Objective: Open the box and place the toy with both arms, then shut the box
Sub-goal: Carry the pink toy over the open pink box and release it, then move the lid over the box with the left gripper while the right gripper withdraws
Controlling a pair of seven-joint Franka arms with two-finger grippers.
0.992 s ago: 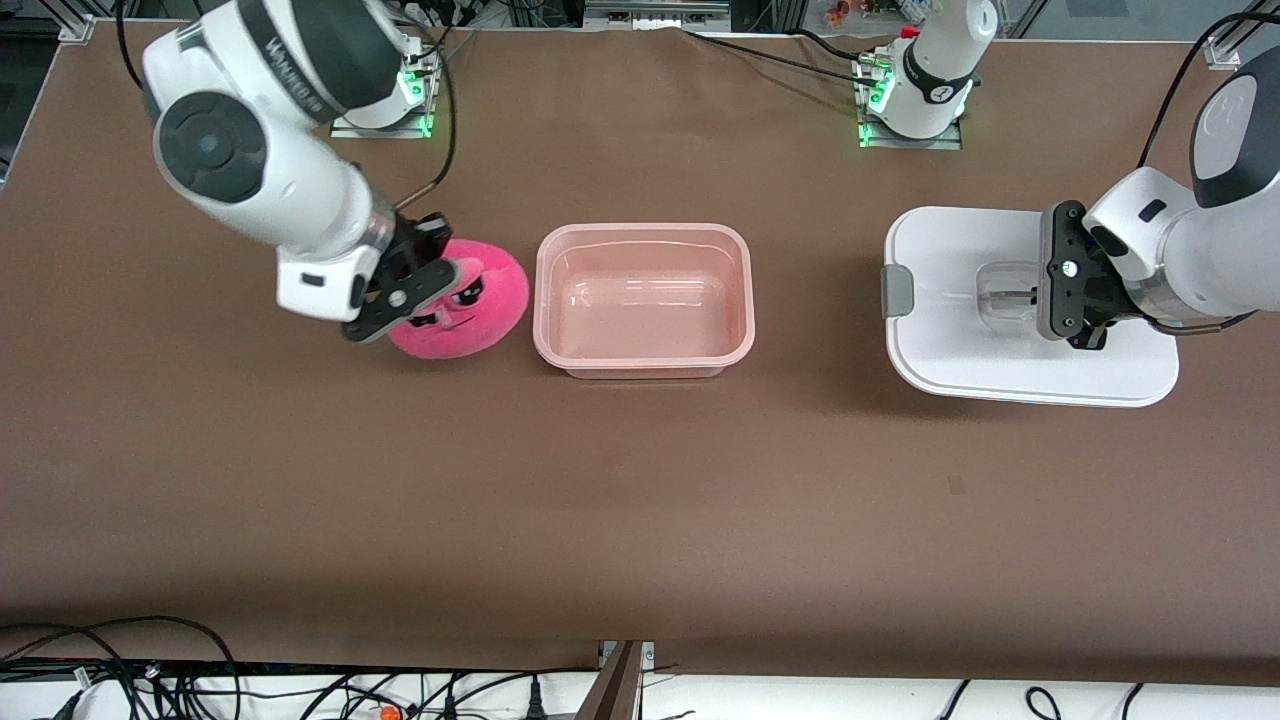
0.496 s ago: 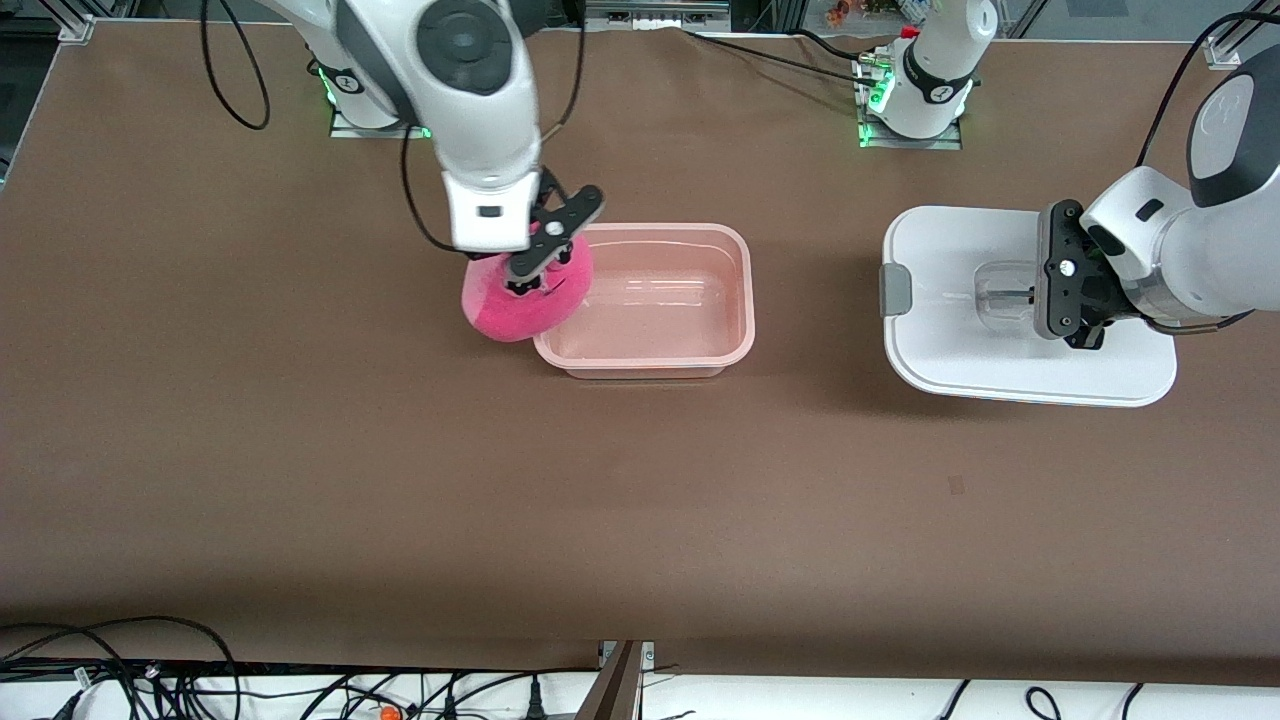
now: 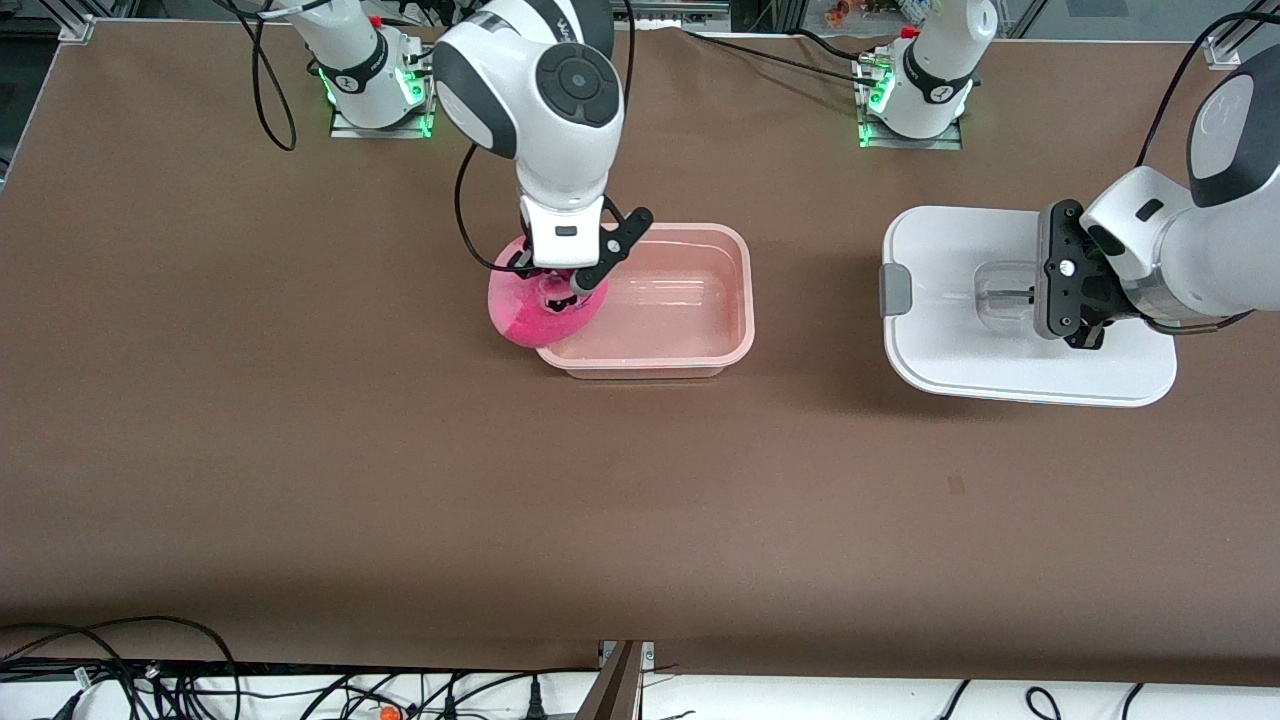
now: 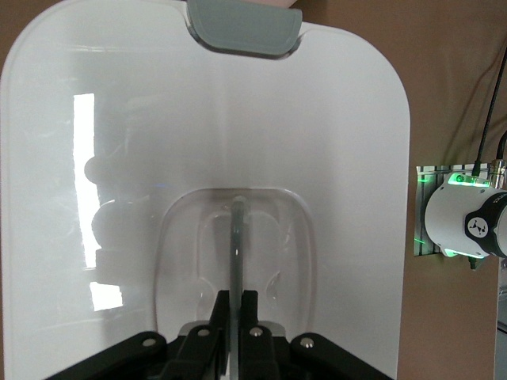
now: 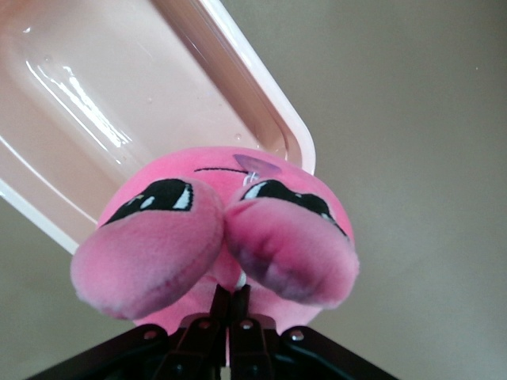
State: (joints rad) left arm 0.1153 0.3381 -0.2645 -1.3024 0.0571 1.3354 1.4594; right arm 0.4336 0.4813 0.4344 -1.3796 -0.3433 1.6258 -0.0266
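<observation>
The pink tub of the box [image 3: 700, 350] stands open mid-table, also in the right wrist view [image 5: 269, 131]. My right gripper [image 3: 562, 290] is shut on the hot-pink plush toy [image 3: 520, 315] and holds it in the air over the tub's rim at the right arm's end; the right wrist view shows the toy [image 5: 214, 229] pinched in the gripper [image 5: 235, 297]. The white lid [image 3: 940, 350] is held up in the air toward the left arm's end. My left gripper [image 3: 1040, 298] is shut on the lid's centre handle [image 4: 236, 245], seen in the left wrist view [image 4: 236, 305].
The lid has a grey end clip [image 3: 897, 291], also in the left wrist view [image 4: 244, 28]. Both arm bases [image 3: 375, 85] [image 3: 915, 95] stand at the table's top edge. Cables [image 3: 150, 670] hang below the table's near edge.
My right gripper has carried the toy from the air beside the tub down and toward the tub, now over its rim. The left gripper and lid have not moved.
</observation>
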